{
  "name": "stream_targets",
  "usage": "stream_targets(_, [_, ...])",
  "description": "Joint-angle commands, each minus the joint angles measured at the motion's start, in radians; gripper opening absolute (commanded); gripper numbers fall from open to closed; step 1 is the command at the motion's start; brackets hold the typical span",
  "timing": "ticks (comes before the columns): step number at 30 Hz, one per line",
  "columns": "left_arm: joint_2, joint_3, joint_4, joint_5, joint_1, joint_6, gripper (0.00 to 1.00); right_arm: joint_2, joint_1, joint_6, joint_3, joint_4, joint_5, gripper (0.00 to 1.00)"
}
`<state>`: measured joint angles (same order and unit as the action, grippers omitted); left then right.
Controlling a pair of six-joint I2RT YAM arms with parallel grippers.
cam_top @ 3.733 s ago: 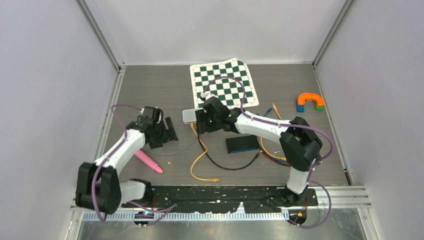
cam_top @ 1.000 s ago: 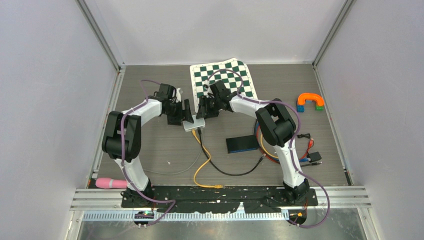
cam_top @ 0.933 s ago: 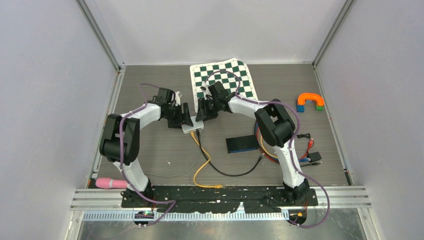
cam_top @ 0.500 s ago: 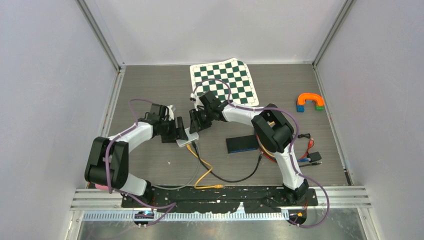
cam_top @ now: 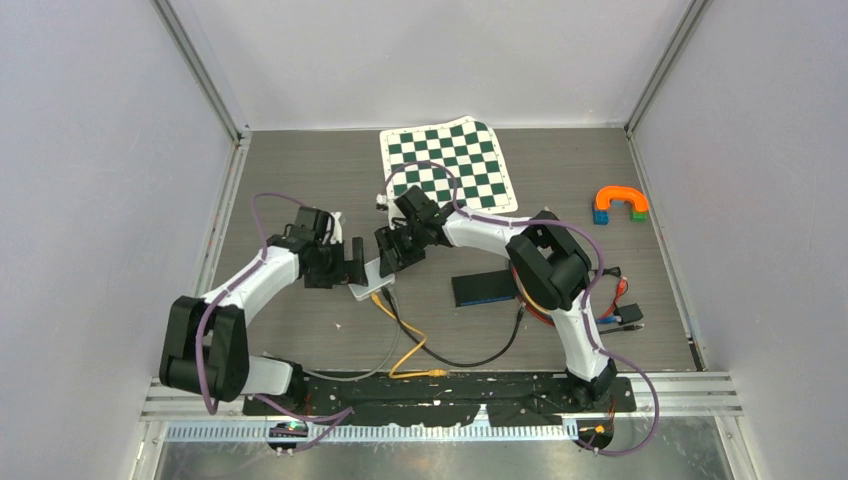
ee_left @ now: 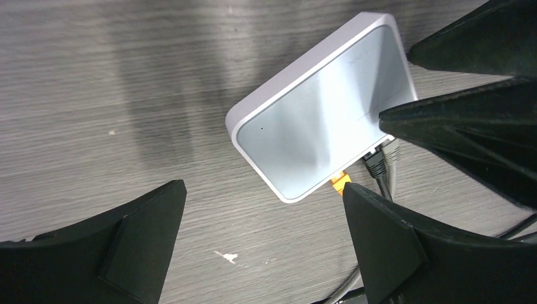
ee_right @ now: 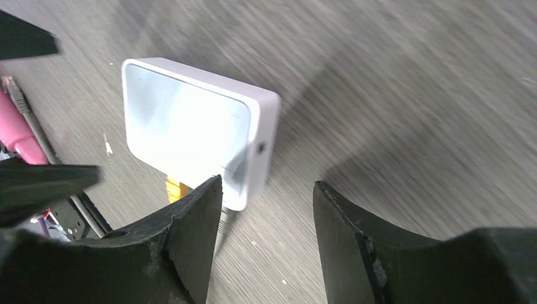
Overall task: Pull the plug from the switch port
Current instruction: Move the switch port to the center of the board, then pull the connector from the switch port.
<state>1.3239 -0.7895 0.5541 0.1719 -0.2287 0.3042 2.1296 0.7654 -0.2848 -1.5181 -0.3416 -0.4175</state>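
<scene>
The small white switch (cam_top: 366, 285) lies flat on the dark table between my two arms. It shows in the left wrist view (ee_left: 323, 126) and in the right wrist view (ee_right: 190, 126). An orange plug (ee_left: 340, 182) and a grey plug (ee_left: 375, 166) sit in its near edge. The orange plug (ee_right: 173, 188) also shows in the right wrist view. The yellow cable (cam_top: 400, 345) and the black cable (cam_top: 470, 355) run toward the front. My left gripper (cam_top: 352, 268) (ee_left: 263, 190) is open just left of the switch. My right gripper (cam_top: 388, 252) (ee_right: 267, 187) is open at its right corner.
A green checkered mat (cam_top: 447, 165) lies at the back. A black box (cam_top: 485, 288) lies right of the switch, with a bundle of cables (cam_top: 610, 310) beyond it. An orange, blue and green block (cam_top: 621, 204) sits far right. A pink pen (ee_right: 19, 136) lies near the front left.
The switch has slid toward the front left, away from the checkered mat. Both grippers have moved with it and are open on either side.
</scene>
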Motion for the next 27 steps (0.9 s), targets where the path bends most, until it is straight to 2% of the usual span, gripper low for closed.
stream_targets(1, [-0.085, -0.064, 0.031, -0.059, -0.012, -0.065, 1.00, -0.146, -0.046, 0.021, 0.063, -0.003, 0.042, 0.63])
stream_targets(5, [-0.146, -0.072, 0.003, -0.123, -0.042, -0.127, 1.00, -0.252, -0.061, -0.020, 0.178, 0.071, 0.040, 0.66])
stream_targets(8, [-0.177, -0.091, -0.010, -0.258, -0.116, -0.179, 1.00, -0.344, -0.063, -0.122, 0.331, 0.218, 0.024, 0.70])
stream_targets(11, [-0.204, -0.063, -0.107, -0.350, -0.184, -0.253, 1.00, -0.395, -0.064, -0.229, 0.454, 0.376, -0.019, 0.71])
stream_targets(13, [-0.203, -0.016, -0.186, -0.290, -0.200, -0.389, 0.99, -0.417, -0.065, -0.290, 0.535, 0.471, -0.040, 0.71])
stream_targets(15, [-0.176, 0.001, -0.196, -0.192, -0.203, -0.489, 1.00, -0.424, -0.065, -0.327, 0.570, 0.506, -0.054, 0.71])
stream_targets(20, [-0.034, -0.100, -0.041, -0.087, -0.204, -0.679, 1.00, -0.420, -0.063, -0.348, 0.615, 0.523, -0.053, 0.71])
stream_targets(27, [0.116, -0.217, 0.127, 0.037, -0.202, -0.787, 0.99, -0.404, -0.064, -0.370, 0.628, 0.538, -0.081, 0.70])
